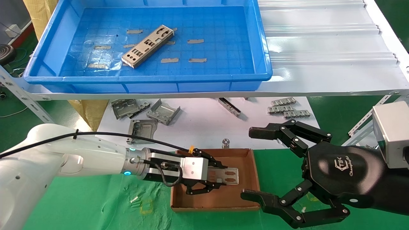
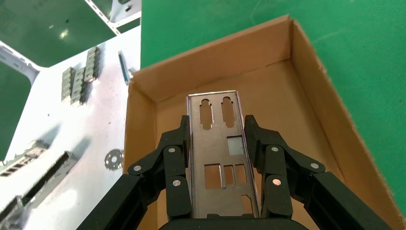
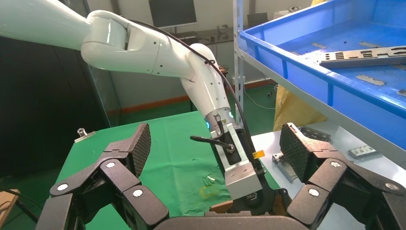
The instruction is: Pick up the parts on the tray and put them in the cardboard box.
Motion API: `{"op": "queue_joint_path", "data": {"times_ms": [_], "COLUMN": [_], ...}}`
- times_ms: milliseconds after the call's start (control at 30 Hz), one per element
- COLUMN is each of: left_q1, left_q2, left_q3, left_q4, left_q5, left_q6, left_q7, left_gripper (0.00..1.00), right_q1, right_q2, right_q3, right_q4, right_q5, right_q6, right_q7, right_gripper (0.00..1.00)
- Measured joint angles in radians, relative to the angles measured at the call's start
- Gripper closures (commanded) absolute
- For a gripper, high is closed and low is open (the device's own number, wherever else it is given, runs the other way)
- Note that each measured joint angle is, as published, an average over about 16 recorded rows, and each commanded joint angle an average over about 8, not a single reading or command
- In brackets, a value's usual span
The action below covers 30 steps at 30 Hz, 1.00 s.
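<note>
The left end effector [image 1: 220,179] is gripping one part [image 1: 227,176] by its long edges inside the box [image 1: 254,172], near the worktop's front edge. Another part [image 1: 148,46] is waiting in the tray [image 1: 265,60] (rear-left). The right end effector [image 1: 255,163], spread wide and empty, is idling front-right.

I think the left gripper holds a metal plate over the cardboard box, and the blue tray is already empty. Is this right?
Not fully. The left gripper does hold a metal plate over the cardboard box, but the blue tray is not empty: the head view shows one more plate lying on its floor. The right gripper waits open beside the box.
</note>
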Motion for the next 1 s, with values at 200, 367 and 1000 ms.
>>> {"op": "queue_joint_path", "data": {"times_ms": [200, 367, 1000], "left_q1": [0.004, 0.007, 0.005], "left_q2": [0.005, 0.004, -0.039], "left_q3": [0.003, 0.005, -0.075], "left_q4": [0.01, 0.007, 0.094], "left_q5": [-0.018, -0.038, -0.24], "left_q6": [-0.025, -0.028, 0.304], "left_q7": [0.024, 0.029, -0.155], "left_gripper": [0.0, 0.0, 0.0], "right_q1": [0.0, 0.0, 0.0], "right_q2": [0.0, 0.0, 0.0], "right_q3": [0.0, 0.0, 0.0], "right_q4": [0.0, 0.0, 0.0], "right_q5": [0.0, 0.0, 0.0], "right_q6": [0.0, 0.0, 0.0], "right_q7": [0.0, 0.0, 0.0], "right_gripper": [0.0, 0.0, 0.0]}}
